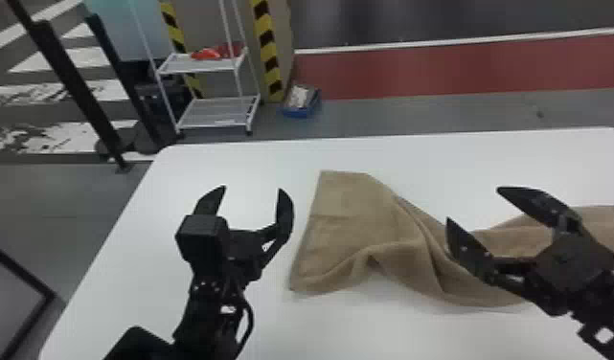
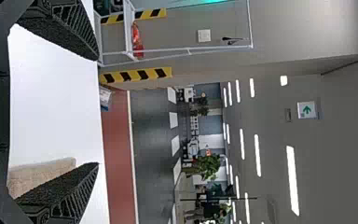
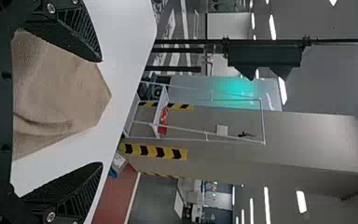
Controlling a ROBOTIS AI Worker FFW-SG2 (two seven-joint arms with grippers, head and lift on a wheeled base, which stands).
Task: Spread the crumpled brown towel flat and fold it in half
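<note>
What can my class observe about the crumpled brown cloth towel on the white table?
The crumpled brown cloth towel looks soft and matte. It lies on the white table, its left part mostly flat, folds crossing its middle. The open black right gripper appears over its right part; whether they touch is unclear.

1 towel (image 1: 351, 215), 2 pincers (image 1: 252, 189), 1 table (image 1: 138, 268), 1 rack (image 1: 214, 114), probably 1 blue bin (image 1: 298, 113)

Towel (image 1: 353, 215) partly behind right gripper (image 1: 472, 205)
</note>
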